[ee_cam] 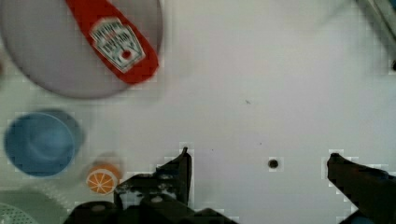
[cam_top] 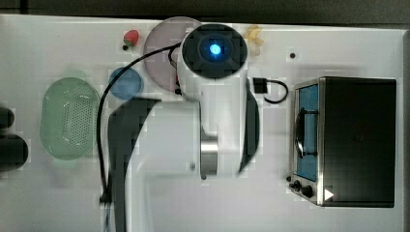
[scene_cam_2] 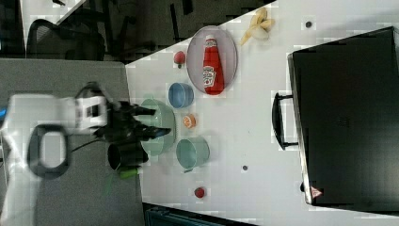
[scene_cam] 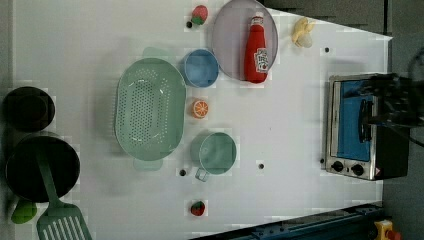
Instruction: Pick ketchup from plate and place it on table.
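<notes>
Lying on the plate (scene_cam: 227, 47): ketchup (scene_cam: 256, 50), cap toward the left view's top | gripper (ee_cam: 258, 156) fingers wide apart, holding nothing, above bare table (ee_cam: 261, 84) | blue bowl (scene_cam: 200, 68) just beside the plate.

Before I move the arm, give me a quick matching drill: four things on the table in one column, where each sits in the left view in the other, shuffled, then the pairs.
Things:
1. ketchup
2. blue bowl
3. orange slice
4. banana

Places, as the left view shows them:
A. on bare table between the colander and the mint cup
B. lying on the plate
C. on the table off the plate's right edge
D. just off the plate's lower left edge

Pairs: 1-B, 2-D, 3-A, 4-C
</notes>
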Available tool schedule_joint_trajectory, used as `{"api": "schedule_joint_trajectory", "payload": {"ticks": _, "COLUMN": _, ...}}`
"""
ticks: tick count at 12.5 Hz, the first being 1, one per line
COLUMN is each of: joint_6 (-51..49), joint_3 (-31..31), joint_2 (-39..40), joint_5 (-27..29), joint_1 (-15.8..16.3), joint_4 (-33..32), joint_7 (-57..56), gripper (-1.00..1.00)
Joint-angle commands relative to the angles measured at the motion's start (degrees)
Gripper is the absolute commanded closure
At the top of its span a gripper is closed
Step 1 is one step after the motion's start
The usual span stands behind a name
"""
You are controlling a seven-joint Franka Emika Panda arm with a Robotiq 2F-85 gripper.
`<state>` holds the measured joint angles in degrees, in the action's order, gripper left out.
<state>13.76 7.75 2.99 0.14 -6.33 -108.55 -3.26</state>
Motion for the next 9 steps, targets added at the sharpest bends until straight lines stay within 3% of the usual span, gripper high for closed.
{"api": "schedule_joint_trajectory", "payload": {"ticks": 1, "joint_6": 3.3, "joint_3": 1.2, "joint_2": 3.9, "joint_5": 0.5, "joint_1": 0.0, "joint_4": 1.2, "joint_7": -5.0, "gripper": -1.00}}
{"api": "schedule_joint_trajectory", "payload": {"ticks": 9, "joint_6": 9.4, "joint_3": 1.6, "joint_2": 20.8, "joint_5": -1.2, "joint_1": 1.0, "joint_4": 11.0, "joint_7": -26.4, "gripper": -1.00}}
